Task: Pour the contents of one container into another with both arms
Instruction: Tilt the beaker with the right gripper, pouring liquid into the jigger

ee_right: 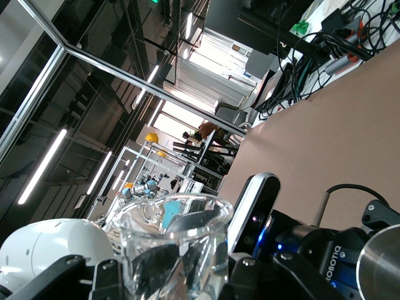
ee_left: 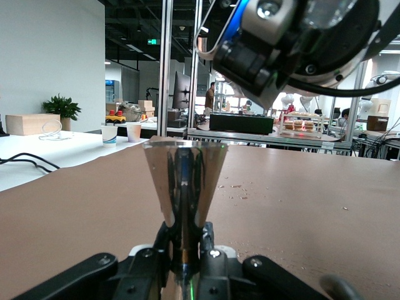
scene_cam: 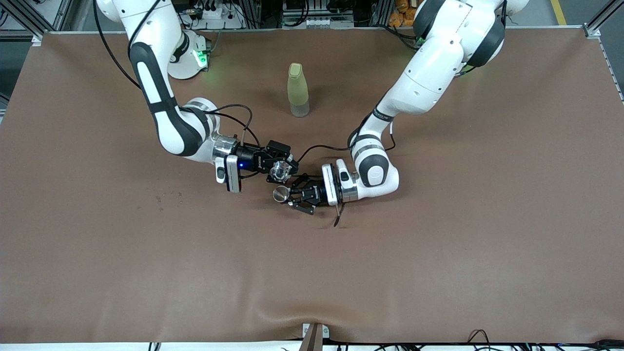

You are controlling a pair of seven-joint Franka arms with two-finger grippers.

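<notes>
Holding both vessels aloft, I judge the pick-ups done and the pour just beginning. My right end effector [scene_cam: 279, 170] is clamped on the glass cup [scene_cam: 280, 170], tilted just beside the jigger [scene_cam: 280, 194], which my left end effector [scene_cam: 292, 196] grips upright.

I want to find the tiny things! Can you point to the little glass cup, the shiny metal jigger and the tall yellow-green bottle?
glass cup [scene_cam: 280, 170], front view, on its clear round side.
metal jigger [ee_left: 182, 181], left wrist view, on its upper cone.
yellow-green bottle [scene_cam: 298, 90], front view, on the middle of its body.
</notes>
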